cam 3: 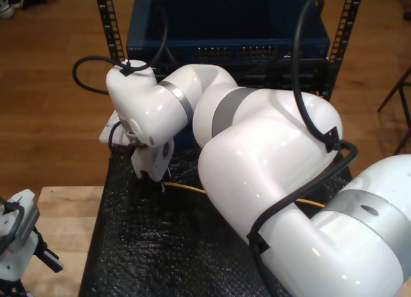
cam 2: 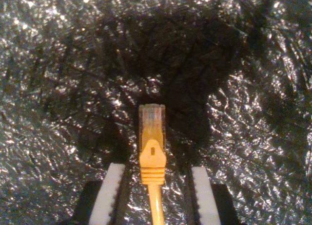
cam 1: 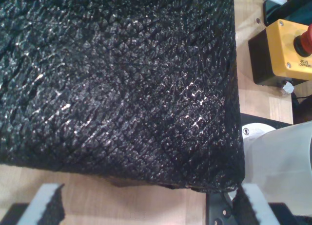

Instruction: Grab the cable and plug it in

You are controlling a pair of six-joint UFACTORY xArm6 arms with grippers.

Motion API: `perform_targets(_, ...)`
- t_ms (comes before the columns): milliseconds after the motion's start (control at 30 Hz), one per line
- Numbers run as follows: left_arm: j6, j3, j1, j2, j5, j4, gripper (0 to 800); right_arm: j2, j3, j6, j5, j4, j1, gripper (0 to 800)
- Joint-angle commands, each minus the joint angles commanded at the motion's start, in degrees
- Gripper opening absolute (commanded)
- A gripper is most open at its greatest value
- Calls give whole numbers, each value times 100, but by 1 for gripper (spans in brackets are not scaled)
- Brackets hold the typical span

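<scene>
The cable (cam 2: 152, 132) is yellow-orange with a clear plug at its tip and lies on the black foam mat (cam 2: 58, 88). My second gripper (cam 2: 156, 170) is open and straddles it just behind the plug, with a gap between each white finger (cam 2: 111, 191) and the cable. In the exterior view, that gripper (cam 3: 154, 177) hangs low over the mat (cam 3: 148, 245) at the end of the big white arm, and the cable (cam 3: 186, 188) trails off toward the exterior view's right. My first gripper (cam 1: 148, 196) is open and holds nothing, over the wooden table beside the mat's corner (cam 1: 214, 176).
A blue network switch (cam 3: 228, 49) with rows of ports sits in a rack behind the mat. A yellow emergency-stop box (cam 1: 287, 49) stands on the wooden table (cam 1: 146, 200). My first gripper (cam 3: 22, 236) is at the exterior view's lower left. Thick black arm cables (cam 3: 302, 59) loop overhead.
</scene>
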Motion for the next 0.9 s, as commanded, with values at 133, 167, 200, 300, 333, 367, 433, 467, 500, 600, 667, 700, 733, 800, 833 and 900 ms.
perform_targets(133,0,0,0,0,0,0,800,0,-9,9,0,-9,0,233)
perform_targets(167,0,0,0,0,0,0,800,0,-9,9,0,-9,0,227)
perform_targets(200,0,0,0,0,0,0,800,0,-9,9,0,-9,0,221)
perform_targets(300,0,0,0,0,9,0,800,9,-18,9,0,-9,9,192)
perform_targets(333,0,0,-9,0,9,0,800,18,-18,9,0,-9,9,185)
perform_targets(367,0,0,0,0,9,0,800,35,-18,9,-9,-9,9,185)
perform_targets(433,0,0,-9,0,9,0,800,35,-18,9,0,-9,9,183)
perform_targets(467,0,0,-9,0,9,0,800,35,-18,9,0,-9,9,169)
perform_targets(500,0,0,-9,0,9,0,800,35,-18,9,-9,-9,9,163)
perform_targets(600,0,0,-9,9,9,0,800,35,-18,9,-9,-18,9,151)
perform_targets(667,0,0,-9,9,9,0,800,35,-26,9,-9,-18,18,145)
perform_targets(700,0,0,-9,9,9,0,800,44,-26,9,-9,-18,18,136)
perform_targets(733,0,0,-9,9,9,0,800,35,-26,9,-9,-18,18,120)
perform_targets(800,0,0,-9,9,9,0,800,35,-26,9,-9,-26,26,71)
perform_targets(833,0,0,-9,9,18,0,800,44,-26,0,-18,-62,18,55)
perform_targets(900,0,0,-9,9,18,0,800,44,-26,-18,-18,-211,18,20)
